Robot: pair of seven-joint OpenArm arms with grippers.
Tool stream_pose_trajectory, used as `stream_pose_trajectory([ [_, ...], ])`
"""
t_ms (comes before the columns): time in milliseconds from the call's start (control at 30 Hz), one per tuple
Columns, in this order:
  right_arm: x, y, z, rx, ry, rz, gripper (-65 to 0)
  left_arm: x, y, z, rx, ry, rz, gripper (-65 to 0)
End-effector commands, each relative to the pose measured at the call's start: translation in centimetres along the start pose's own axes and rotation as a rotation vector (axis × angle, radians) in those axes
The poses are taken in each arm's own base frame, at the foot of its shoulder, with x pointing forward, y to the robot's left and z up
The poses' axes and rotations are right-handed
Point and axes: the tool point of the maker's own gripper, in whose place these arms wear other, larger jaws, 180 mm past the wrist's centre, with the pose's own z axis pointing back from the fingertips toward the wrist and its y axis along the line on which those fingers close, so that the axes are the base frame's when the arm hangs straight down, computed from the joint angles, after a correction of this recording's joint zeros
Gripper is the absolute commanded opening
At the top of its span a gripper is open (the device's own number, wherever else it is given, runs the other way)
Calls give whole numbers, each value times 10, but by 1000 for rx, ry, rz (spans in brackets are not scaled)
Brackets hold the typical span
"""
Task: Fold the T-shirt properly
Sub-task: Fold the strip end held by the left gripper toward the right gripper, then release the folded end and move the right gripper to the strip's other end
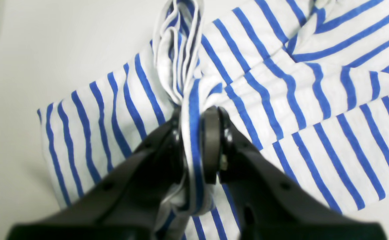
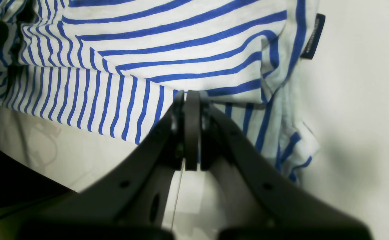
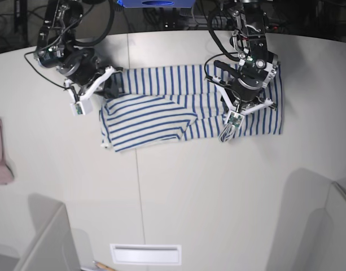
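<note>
Table (image 3: 178, 192): wide, pale off-white top with a rounded far edge; a thin seam runs near to far, left of centre.
Slot (image 3: 145, 254): flat white rectangular panel set in the table's near edge.
Near corners: light grey upright panels (image 3: 46, 231) at left and right, casting soft shadows.
Left edge: small pinkish cloth (image 3: 0, 152) on the table.
Far side: dark floor, black cables, a blue box (image 3: 156, 3).
Light: even, overhead, gentle shadows.

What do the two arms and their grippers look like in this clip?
Both arms are black, jointed, with white brackets near the wrists and black cables looping along them. The left gripper and right gripper each have two dark, matte, wedge-shaped fingers with flat, squared dark pads at the tips and small screw holes along the sides.
</note>
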Motion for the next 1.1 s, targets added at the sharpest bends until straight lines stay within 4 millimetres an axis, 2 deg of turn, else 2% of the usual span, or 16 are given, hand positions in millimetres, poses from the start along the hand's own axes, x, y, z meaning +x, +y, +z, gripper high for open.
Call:
stream_pose_trajectory([
  [0,11,2,2,12,-40,11,-650,10,0,3,-1,-38,3,-650],
  [667,11,2,2,12,-40,11,-650,8,-1,3,-3,-32,3,-650],
  [700,11,2,2,12,-40,11,-650,8,-1,3,-3,-32,3,-630],
  [767,11,2,2,12,-40,11,-650,8,-2,3,-5,-33,4,-497],
  [833,11,2,2,12,-39,10,-650,14,-14,2,-36,-45,-19,-364],
  [933,11,2,2,12,-39,10,-650,25,-43,2,-104,-73,-66,-222],
  [1000,11,2,2,12,-39,10,-650,27,-65,4,-157,-81,-96,-178],
  [1067,11,2,2,12,-39,10,-650,31,-91,8,-220,-95,-132,-179],
])
